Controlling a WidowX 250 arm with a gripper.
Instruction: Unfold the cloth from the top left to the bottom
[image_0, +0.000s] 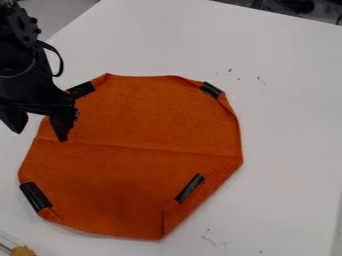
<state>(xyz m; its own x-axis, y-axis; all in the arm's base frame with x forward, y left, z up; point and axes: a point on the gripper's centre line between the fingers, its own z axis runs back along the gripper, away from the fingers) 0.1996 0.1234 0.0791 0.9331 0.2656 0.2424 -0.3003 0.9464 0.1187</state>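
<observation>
hovering by the upper left edge of a mostly spread cloth (140, 117)
the gripper (39, 133) hangs there with fingers parted and nothing between them, perhaps placed to reach that edge. the cloth lies on the table (287, 100), its lower right corner turned in; black strips (190, 188) near its corners probably mark grasping spots, and its middle crease suggests an opened fold.

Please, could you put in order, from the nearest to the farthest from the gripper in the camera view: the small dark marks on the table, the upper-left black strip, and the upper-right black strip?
1. Upper-left black strip: cloth's upper-left edge, close by the gripper.
2. Upper-right black strip: cloth's upper-right edge.
3. Small dark marks: table, right of that strip.
</observation>
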